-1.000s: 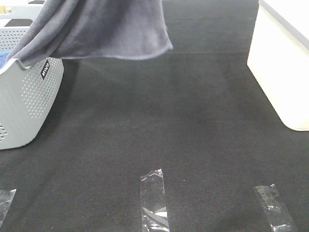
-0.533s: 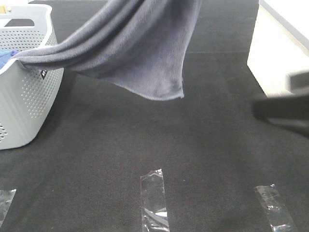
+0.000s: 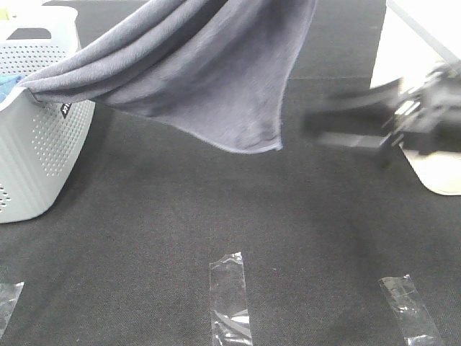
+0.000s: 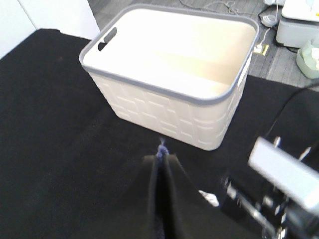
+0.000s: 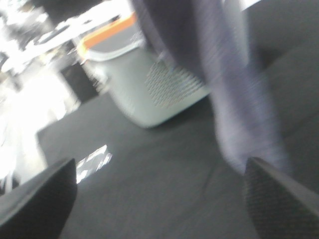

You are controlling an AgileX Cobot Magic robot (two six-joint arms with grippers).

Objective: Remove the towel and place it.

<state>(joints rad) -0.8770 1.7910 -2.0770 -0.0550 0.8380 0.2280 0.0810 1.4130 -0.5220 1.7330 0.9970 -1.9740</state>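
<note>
The slate-grey towel (image 3: 209, 79) hangs in the air. One end still lies over the rim of the grey perforated basket (image 3: 36, 151), and the rest slopes up out of the top of the exterior view, with a free corner dangling above the mat. My left gripper (image 4: 161, 162) is shut on a towel edge; a small tuft shows between its fingertips. It is above the frame in the exterior view. My right gripper (image 3: 324, 126), blurred, reaches in from the right near the hanging corner. In the right wrist view it (image 5: 159, 169) is open and empty, with the towel (image 5: 224, 74) ahead of it.
A cream basket with a grey rim (image 4: 169, 89) stands at the right edge of the black mat (image 3: 216, 209); it shows in the exterior view too (image 3: 418, 94). A bright blue cloth (image 3: 6, 85) lies inside the grey basket. Clear tape strips (image 3: 230, 295) mark the mat's front.
The towel has been lowered and pulled to the right, its corner hanging lower. My right arm has swung in from the right edge toward the towel.
</note>
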